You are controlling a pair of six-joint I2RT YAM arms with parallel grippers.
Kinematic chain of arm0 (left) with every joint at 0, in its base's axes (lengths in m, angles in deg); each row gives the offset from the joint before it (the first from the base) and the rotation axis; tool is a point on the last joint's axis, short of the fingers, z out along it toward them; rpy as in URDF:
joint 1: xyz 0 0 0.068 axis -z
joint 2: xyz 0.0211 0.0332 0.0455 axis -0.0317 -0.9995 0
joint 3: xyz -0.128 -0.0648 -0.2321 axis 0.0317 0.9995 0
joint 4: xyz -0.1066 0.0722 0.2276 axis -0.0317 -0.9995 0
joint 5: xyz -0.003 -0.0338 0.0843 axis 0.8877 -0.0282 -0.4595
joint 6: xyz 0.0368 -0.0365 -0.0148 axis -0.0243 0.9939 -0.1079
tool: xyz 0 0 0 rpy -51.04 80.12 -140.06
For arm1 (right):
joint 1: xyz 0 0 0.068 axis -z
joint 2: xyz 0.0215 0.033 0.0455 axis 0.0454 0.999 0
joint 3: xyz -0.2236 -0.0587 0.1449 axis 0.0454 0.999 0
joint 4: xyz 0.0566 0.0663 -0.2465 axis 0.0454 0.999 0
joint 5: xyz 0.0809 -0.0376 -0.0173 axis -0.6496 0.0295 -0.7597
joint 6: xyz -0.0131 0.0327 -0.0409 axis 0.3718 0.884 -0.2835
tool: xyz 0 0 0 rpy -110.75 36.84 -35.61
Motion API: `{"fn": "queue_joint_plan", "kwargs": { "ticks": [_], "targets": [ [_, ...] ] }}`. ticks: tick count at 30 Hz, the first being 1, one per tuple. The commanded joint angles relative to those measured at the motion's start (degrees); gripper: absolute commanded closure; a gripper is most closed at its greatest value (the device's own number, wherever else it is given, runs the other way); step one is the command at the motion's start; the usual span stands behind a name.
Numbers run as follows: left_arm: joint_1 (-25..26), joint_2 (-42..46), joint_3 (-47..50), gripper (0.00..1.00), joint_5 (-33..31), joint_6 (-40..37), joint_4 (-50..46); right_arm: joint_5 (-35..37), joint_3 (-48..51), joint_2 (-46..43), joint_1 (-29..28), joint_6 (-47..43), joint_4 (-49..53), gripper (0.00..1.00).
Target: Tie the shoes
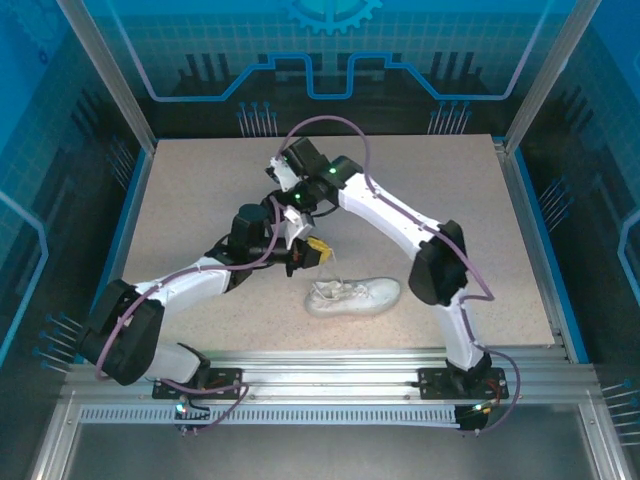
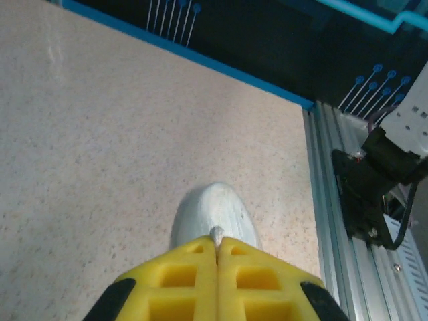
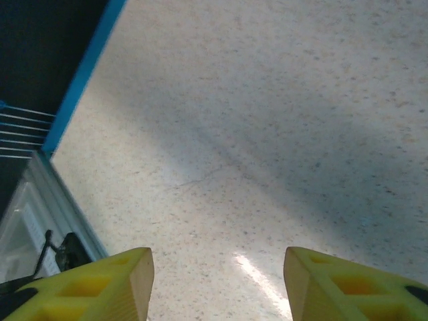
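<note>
One white sneaker lies near the front edge of the table, a little right of centre, its toe pointing right. The left gripper is pinched closed on a thin white lace, which rises from the sneaker's left end to the fingertips. The right gripper hangs just behind it over bare tabletop, jaws apart and holding nothing. Open surface spreads toward the back, the right and the far left. A metal rail borders the front, and a blue strip lines the side.
</note>
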Motion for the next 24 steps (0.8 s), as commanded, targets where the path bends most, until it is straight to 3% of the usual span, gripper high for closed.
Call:
{"fn": "queue_joint_plan", "kwargs": {
  "ticks": [1,7,11,13,16,21,24],
  "targets": [
    [-1.8,2.8,4.1,1.0,-1.5,-1.7,-5.9,-0.1,-12.3,2.3,12.2,-1.3,10.2,0.45],
    [-0.4,3.1,4.6,1.0,-1.9,-3.4,-6.4,-1.3,-18.2,6.7,16.8,3.4,10.4,0.45],
    [-0.1,2.3,4.1,1.0,-2.0,-2.4,-6.2,2.3,-16.0,2.7,18.8,1.9,13.8,0.47],
    [-0.1,2.0,3.7,1.0,-2.3,-1.5,-5.6,5.2,-8.2,-3.3,18.4,-0.1,14.7,0.49],
    [0.0,1.7,3.5,1.0,-2.6,0.2,-3.5,11.0,14.6,-18.1,15.9,-0.6,9.9,0.54],
    [0.2,0.6,2.0,1.0,-3.1,1.5,-3.3,17.2,53.1,-43.9,10.8,10.2,2.6,0.67],
    [0.1,0.3,1.7,1.0,-3.7,1.9,-3.9,19.5,66.1,-53.6,5.9,18.2,2.7,0.7]
  ]
}}
